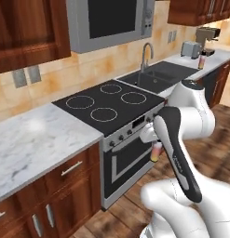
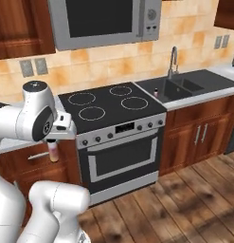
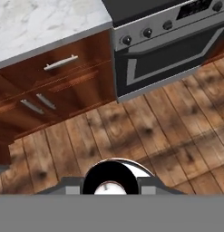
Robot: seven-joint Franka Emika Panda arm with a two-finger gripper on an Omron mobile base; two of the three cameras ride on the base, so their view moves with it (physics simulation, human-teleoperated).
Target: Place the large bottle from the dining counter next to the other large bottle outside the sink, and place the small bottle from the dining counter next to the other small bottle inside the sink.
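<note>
My gripper (image 1: 156, 141) hangs in front of the oven door, shut on a pale pink bottle (image 1: 156, 152) that points down below it. From the right base view the same bottle (image 2: 53, 152) hangs under the gripper (image 2: 53, 141) beside the drawer front. In the hand view its round dark-rimmed top (image 3: 114, 180) sits between the jaws, over the wooden floor. Whether it is the large or the small bottle I cannot tell. A small bottle (image 2: 156, 93) stands inside the sink (image 2: 182, 90). Another bottle (image 1: 201, 61) stands on the counter to the right of the sink (image 1: 158, 79).
The black stove (image 1: 109, 103) with its oven (image 2: 121, 161) is straight ahead, and a marble counter (image 1: 32, 139) with drawers lies to its left. A faucet (image 1: 145, 55) rises behind the sink. A toaster (image 1: 191, 49) and coffee machine (image 1: 207, 36) stand at the far right.
</note>
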